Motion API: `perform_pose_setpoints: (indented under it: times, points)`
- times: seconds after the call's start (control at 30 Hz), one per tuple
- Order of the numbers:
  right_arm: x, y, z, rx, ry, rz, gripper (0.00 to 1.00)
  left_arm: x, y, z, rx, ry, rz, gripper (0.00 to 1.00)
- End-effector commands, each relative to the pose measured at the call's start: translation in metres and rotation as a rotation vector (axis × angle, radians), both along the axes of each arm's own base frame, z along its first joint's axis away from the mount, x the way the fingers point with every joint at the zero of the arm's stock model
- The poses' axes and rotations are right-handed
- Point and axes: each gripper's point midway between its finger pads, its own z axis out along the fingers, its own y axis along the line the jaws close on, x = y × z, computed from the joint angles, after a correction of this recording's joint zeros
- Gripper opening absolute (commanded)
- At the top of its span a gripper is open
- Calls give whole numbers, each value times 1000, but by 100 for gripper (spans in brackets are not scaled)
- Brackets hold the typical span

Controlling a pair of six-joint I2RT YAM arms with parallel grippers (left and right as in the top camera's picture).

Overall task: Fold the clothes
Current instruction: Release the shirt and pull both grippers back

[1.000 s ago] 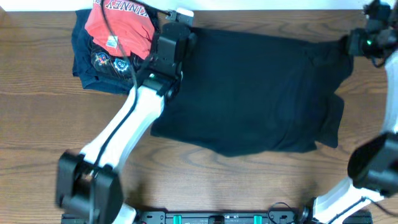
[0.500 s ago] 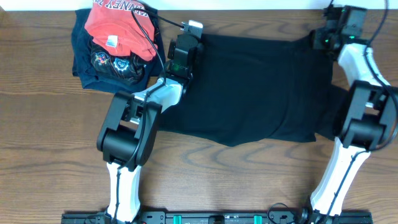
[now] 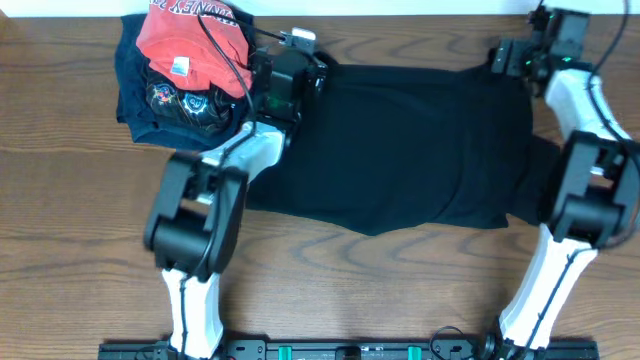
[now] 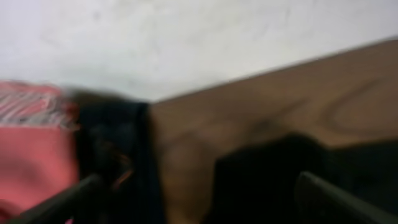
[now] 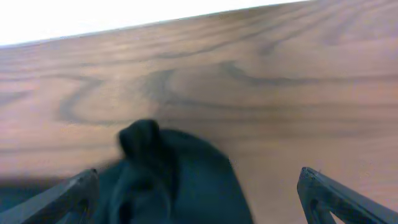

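Note:
The clothes [image 3: 400, 140], one large black garment, lie spread flat across the middle of the wooden table [image 3: 80, 200]. My left gripper [image 3: 292, 58] hovers over the garment's far left corner. In the left wrist view the left gripper [image 4: 199, 200] is open, with the black corner [image 4: 267, 180] lying loose between its fingers [image 4: 329, 199]. My right gripper [image 3: 510, 55] is at the far right corner. In the right wrist view the right gripper [image 5: 202, 196] is also open, and a bunched corner of the clothes [image 5: 168, 180] rests on the wood between its wide-spread fingers [image 5: 336, 199].
A folded red shirt [image 3: 195, 40] with white lettering lies on a folded navy shirt [image 3: 175, 100] at the far left, just beside my left gripper. The same red shirt [image 4: 31, 155] and navy shirt [image 4: 118, 155] show in the left wrist view. The table's far edge meets a white wall [image 4: 186, 37].
Both arms lowered the garment's corners towards the table. Both grippers then opened and let the corners go.

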Motion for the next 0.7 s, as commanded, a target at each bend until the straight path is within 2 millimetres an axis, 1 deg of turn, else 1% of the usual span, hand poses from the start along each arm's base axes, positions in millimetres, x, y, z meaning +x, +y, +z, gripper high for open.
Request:
perform_pose_setpoints:
  times: [0.0, 0.07, 0.17, 0.27, 0.3, 0.37, 0.43, 0.53, 0.63, 0.67]
  points:
    - [-27, 8, 108, 47, -112, -22, 99, -18, 12, 79, -20, -57, 18, 98]
    - [-56, 24, 134, 94, -79, 17, 99, -41, 19, 95, 1, 2, 18, 98]
    - [-102, 46, 167, 139, -30, 72, 99, -83, 25, 115, -4, 95, -12, 98]
    - [-145, 59, 189, 162, 14, 85, 99, -124, 25, 133, -35, 169, -76, 98]
    - [-163, 63, 196, 171, 34, 78, 98, -140, 30, 140, -54, 190, -63, 98]
    - [-194, 67, 204, 198, 80, 33, 95, -167, 40, 146, -65, 234, -46, 98]
    - [-222, 70, 209, 223, 122, -18, 94, -197, 51, 150, -52, 286, -38, 98]
    - [-257, 78, 215, 249, 171, -46, 91, -233, 65, 151, -85, 351, 6, 98]
    - [-286, 85, 220, 271, 201, -68, 91, -257, 78, 145, -125, 420, 71, 98]
    - [-291, 88, 221, 271, 202, -64, 91, -262, 82, 140, -134, 444, 95, 98]
